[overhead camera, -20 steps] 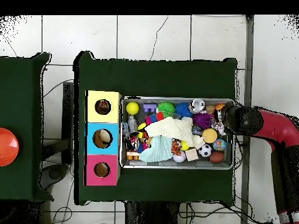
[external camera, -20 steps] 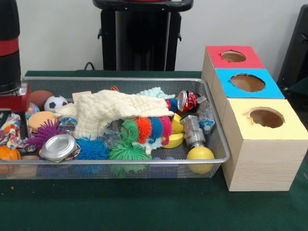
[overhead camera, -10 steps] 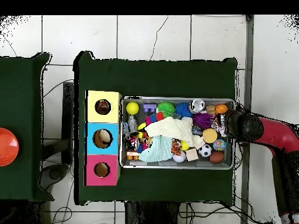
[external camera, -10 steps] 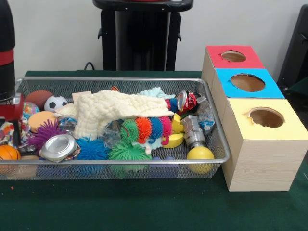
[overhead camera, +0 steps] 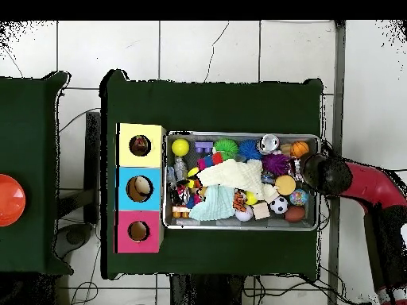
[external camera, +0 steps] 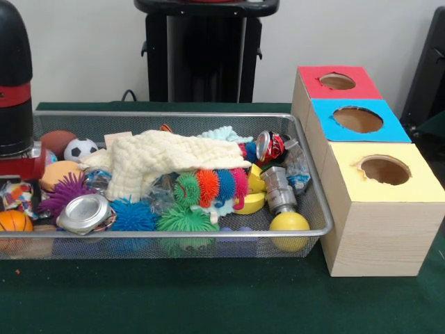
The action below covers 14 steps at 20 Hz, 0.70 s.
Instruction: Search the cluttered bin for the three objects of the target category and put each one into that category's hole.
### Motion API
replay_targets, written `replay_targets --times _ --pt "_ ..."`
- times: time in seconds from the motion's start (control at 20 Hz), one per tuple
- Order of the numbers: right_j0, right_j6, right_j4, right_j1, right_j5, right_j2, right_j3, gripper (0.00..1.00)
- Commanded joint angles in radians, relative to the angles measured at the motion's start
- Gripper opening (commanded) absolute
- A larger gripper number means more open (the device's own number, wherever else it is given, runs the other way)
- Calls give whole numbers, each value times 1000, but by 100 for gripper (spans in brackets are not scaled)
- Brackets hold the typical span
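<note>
Long silver wire-mesh bin [external camera: 208, 120] beside yellow-topped pale wood box with round hole [external camera: 384, 170]. Red-black arm's gripper [external camera: 15, 182] low at bin's far end from boxes; grip state unclear. Speckled limp piece [external camera: 19, 197] directly beneath gripper, beside orange ball [external camera: 12, 221].

The worktop [external camera: 208, 299] [overhead camera: 215, 103] is covered in dark green cloth. Two items rest directly on it. The first is a long wire-mesh bin [external camera: 174, 116] [overhead camera: 242, 226], filled with assorted objects. The second is a row of three pale wood boxes standing just beside one short end of the bin: a yellow-topped box [external camera: 379, 223] [overhead camera: 125, 145], a blue-topped box [external camera: 393, 129] [overhead camera: 125, 189] and a red-topped box [external camera: 309, 87] [overhead camera: 125, 232]. Each box has a round hole in its top.
</note>
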Motion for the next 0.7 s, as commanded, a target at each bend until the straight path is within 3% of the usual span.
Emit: replay_targets --times 0.05,0.7 --pt "3 -99 -65 17 -42 -6 111 100" --pt "44 -33 -64 -66 -31 -65 163 100"
